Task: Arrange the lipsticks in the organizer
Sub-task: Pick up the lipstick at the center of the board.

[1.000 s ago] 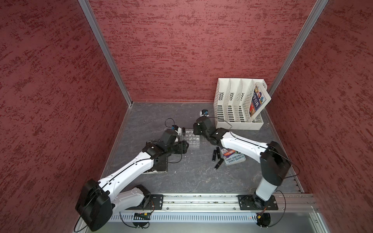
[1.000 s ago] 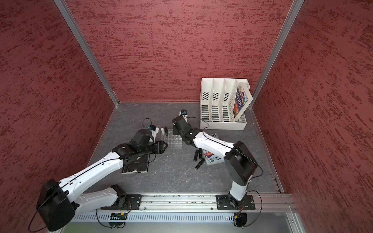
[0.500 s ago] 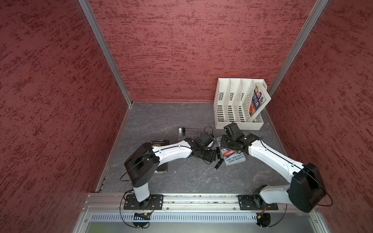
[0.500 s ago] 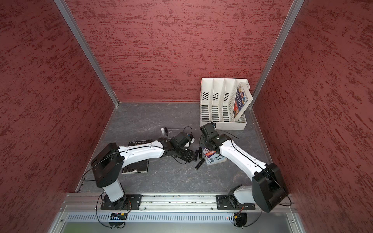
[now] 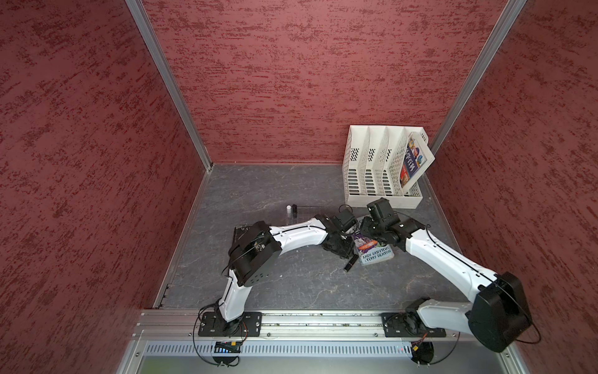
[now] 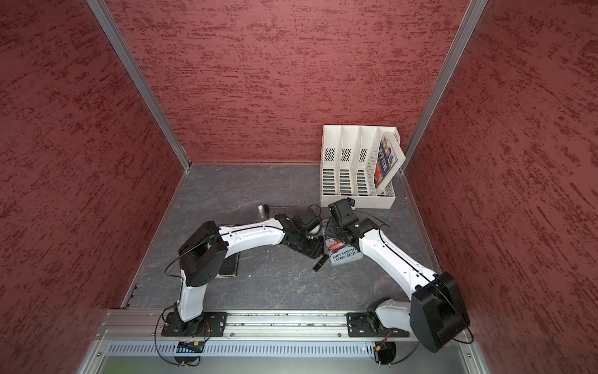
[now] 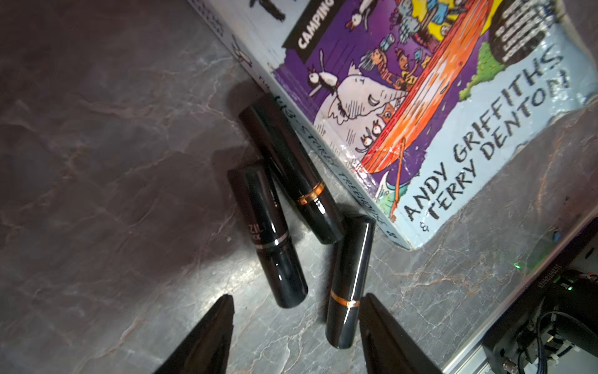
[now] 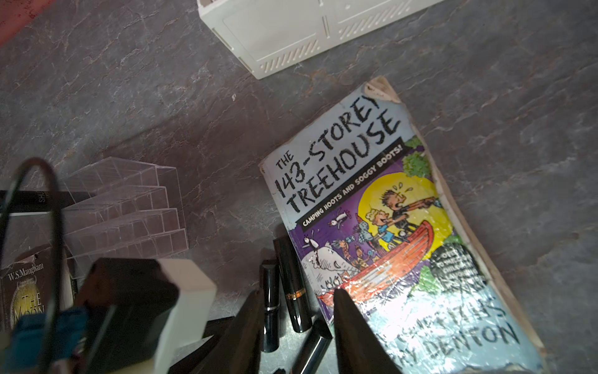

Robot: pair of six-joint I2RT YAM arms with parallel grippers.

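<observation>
Three black lipsticks lie on the grey table against a picture book: one with a silver band [image 7: 268,239] and two with gold bands [image 7: 291,168] [image 7: 348,281]. My left gripper [image 7: 296,301] is open low over them, and the near gold-banded tube lies just inside one finger. My right gripper [image 8: 297,291] hangs open above the same lipsticks [image 8: 293,285], holding nothing. In both top views one lipstick [image 5: 349,264] [image 6: 318,263] shows clear of the arms. The clear organizer [image 8: 129,210] [image 5: 305,215] holds a white lipstick [image 5: 288,209] and a black one [image 5: 294,209] upright at its far left corner.
The picture book [image 5: 375,252] [image 8: 372,226] lies flat right of the lipsticks. A white perforated file rack [image 5: 382,168] with one book stands at the back right. A dark book [image 5: 241,234] lies partly under the left arm. Both wrists crowd close together over the lipsticks.
Both grippers left the organizer and came to the lipsticks beside the picture book. Since half a second ago the left arm has clearly shifted right and the right arm slightly, and both sets of jaws have narrowed.
</observation>
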